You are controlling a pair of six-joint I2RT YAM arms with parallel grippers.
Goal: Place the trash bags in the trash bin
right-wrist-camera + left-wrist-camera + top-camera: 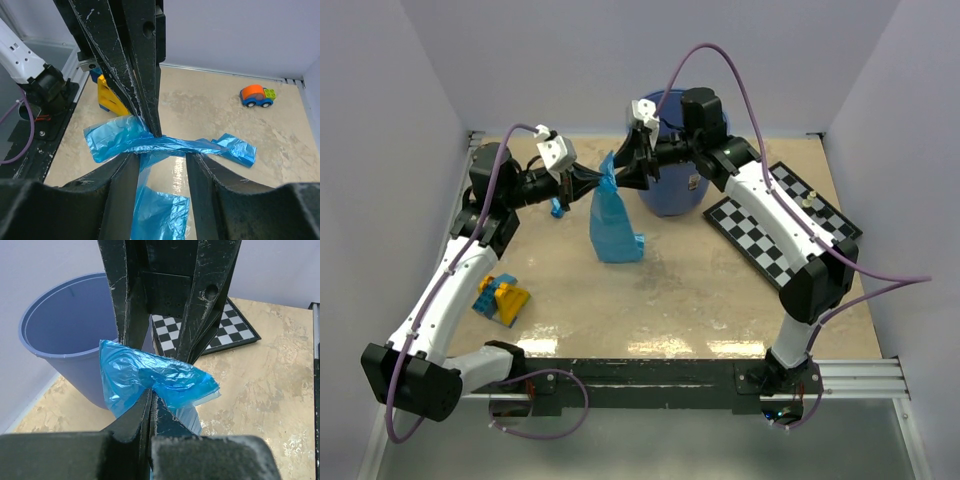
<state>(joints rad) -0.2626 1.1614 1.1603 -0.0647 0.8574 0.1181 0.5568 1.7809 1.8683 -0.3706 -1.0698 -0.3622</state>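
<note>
Top external view is showing the thin, crinkly bright-blue plastic film trash bag (613, 225) hanging between the two grippers. Its lower end is drooping down to the beige tabletop (700, 290) and appears to be resting there. The round blue plastic trash bin (670, 198) is standing upright just behind and to the right of the bag, beside the black-and-white chessboard (790, 225).

The job is looking only partly done. The bag is lifted by its top but is hanging outside the bin, and the part of the bin's inside that the left wrist view is taking in is showing no film. What is remaining, by this reading, is carrying the bag over the rolled rim and letting it drop in.

The left arm is reaching forward and turning to the right, with its wrist lying roughly level. The left gripper (595, 180) is clamping tight on the gathered top of the bag. The right arm is stretching forward and bending left across the front of the bin, bringing the right gripper (623, 165) nose to nose with the other. In the right wrist view its jaws are standing apart, and a twisted strip of the film is crossing the gap without being pinched. The yellow and blue toy blocks (502, 298) are lying together, near the left arm.
</note>
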